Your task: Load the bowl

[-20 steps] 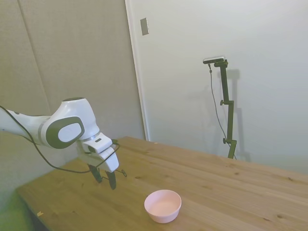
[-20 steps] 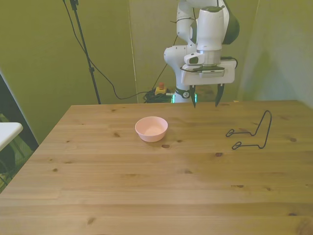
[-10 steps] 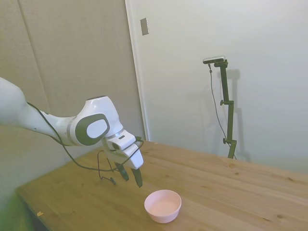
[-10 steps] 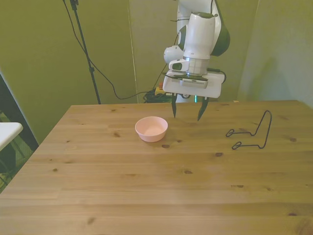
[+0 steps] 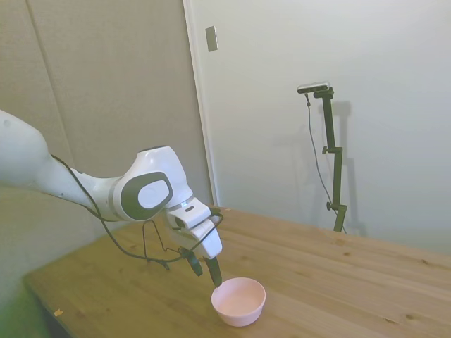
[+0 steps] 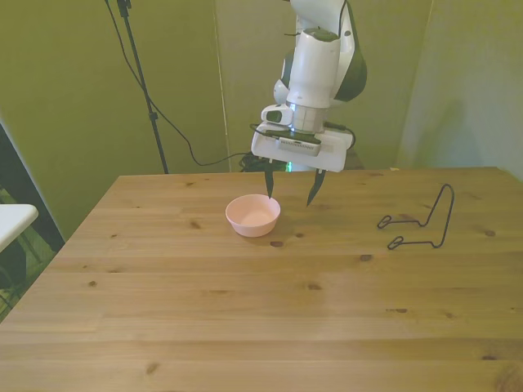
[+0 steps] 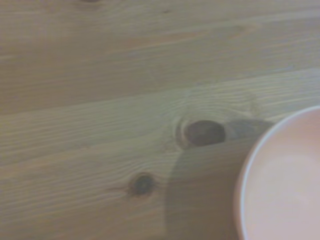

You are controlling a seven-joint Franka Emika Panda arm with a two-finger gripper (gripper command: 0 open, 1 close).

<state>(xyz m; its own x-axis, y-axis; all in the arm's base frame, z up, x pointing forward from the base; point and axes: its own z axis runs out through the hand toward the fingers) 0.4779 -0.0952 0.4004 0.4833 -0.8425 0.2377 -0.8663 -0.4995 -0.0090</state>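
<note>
End effector (image 6: pixel 288 195) open, just above rim of upright, empty pink bowl (image 6: pixel 252 216).

the gripper (image 6: pixel 289 189) is travelling from beside the table's far edge toward the bowl (image 6: pixel 253 215), dropping lower as it goes; one fingertip (image 6: pixel 269 193) is now hanging just over the bowl's rim. in the side view the arm (image 5: pixel 84 193) is stretching further out over the table (image 5: pixel 338 282), its fingers spread.

bowl (image 7: pixel 285 185) cropped in wrist view
</note>
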